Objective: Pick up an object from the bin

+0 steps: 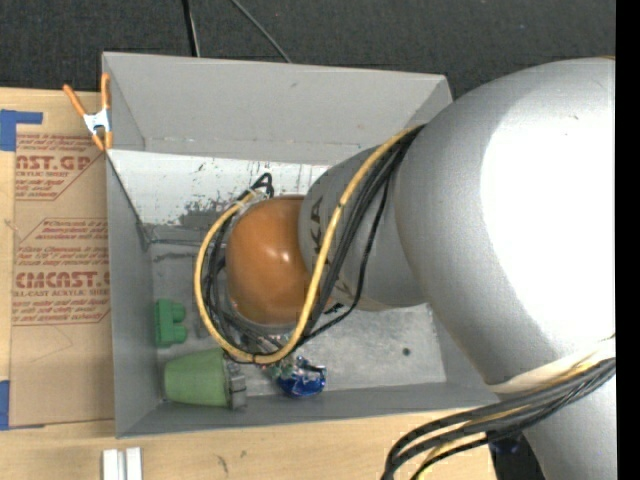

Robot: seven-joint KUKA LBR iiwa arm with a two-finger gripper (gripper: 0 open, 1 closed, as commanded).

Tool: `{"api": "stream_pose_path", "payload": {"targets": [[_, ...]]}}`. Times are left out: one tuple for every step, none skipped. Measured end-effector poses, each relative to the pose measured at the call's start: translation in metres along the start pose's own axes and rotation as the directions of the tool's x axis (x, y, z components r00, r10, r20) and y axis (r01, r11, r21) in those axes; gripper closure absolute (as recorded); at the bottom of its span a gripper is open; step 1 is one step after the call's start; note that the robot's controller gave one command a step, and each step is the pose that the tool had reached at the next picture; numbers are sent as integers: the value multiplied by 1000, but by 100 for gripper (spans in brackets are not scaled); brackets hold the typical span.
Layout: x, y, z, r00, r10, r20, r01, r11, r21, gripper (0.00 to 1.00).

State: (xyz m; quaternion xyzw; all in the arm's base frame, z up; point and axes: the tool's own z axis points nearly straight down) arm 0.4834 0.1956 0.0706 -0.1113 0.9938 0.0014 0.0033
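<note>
A green cup-shaped thing (196, 379) lies on its side in the bin's front left corner. A small grey piece (237, 387) sits against its right end, and I cannot tell what that piece belongs to. A small green block (168, 322) lies just behind the cup, against the left wall. A crumpled blue and white thing (301, 378) rests at the front wall, right of the cup.
The arm reaches in from the right. Its orange cover and cable loop hang over the bin's middle and front, just above the green cup and the blue thing. Bare floor shows at the front right and along the back wall.
</note>
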Motion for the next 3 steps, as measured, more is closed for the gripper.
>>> {"api": "stream_pose_path", "payload": {"targets": [[1,-3,1,1000,5,-5,-5,1000,1,100],[-20,-11,-260,999,-32,5,32,999,2,100],[-23,-58,-190,979,204,-9,-204,979,5,100]]}}
